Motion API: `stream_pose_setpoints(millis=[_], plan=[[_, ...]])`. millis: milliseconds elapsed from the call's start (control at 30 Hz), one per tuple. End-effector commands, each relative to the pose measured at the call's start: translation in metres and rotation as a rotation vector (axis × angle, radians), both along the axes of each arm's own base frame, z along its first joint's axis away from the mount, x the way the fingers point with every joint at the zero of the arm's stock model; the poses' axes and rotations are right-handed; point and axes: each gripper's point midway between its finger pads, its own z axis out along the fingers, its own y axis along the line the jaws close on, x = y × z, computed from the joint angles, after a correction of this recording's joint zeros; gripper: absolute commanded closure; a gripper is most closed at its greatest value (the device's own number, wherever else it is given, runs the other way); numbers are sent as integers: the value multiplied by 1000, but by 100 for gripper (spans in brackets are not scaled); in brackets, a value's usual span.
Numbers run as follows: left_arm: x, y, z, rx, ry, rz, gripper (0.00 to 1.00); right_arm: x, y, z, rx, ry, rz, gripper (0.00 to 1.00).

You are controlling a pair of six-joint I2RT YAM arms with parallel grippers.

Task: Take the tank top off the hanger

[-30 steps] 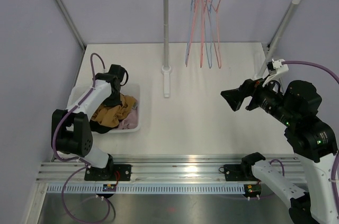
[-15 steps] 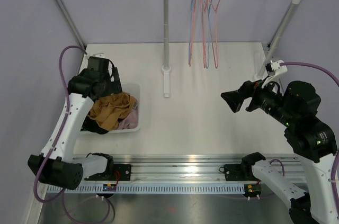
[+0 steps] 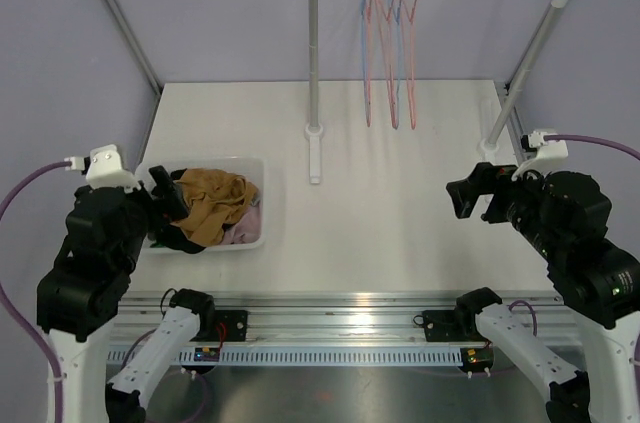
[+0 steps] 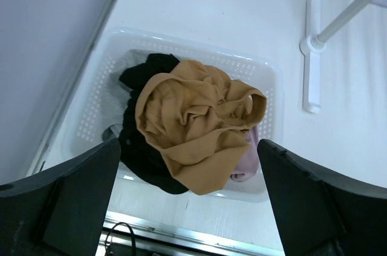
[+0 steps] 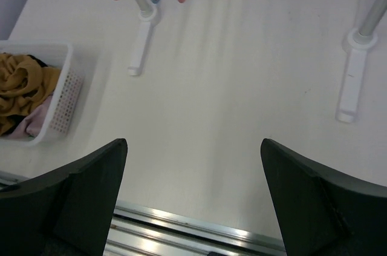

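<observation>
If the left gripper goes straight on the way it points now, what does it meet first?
Probably the mustard garment lying on top in the basket; depth is unclear.
</observation>
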Motion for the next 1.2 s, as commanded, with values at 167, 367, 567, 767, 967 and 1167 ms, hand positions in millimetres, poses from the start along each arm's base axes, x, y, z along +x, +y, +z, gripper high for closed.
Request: stream_pose_setpoints(millis=[167, 367, 567, 767, 967, 1167], plan=[[-36, 20, -14, 68, -108, 15, 1, -17, -65, -40, -141, 22, -286, 0], [-43, 18, -29, 39, -128, 7, 1, -31, -66, -40, -115, -26, -262, 1], [-47, 18, -27, 28, -182, 0, 1, -30, -62, -41, -105, -29, -244, 1], [-51, 17, -19, 19, -203, -11, 1, -27, -61, -42, -94, -41, -249, 0], [-45, 16, -24, 27, -203, -12, 1, -25, -59, -43, -90, -41, -246, 0], [-39, 14, -29, 25, -191, -16, 1, -23, -59, -43, -92, -45, -246, 1]])
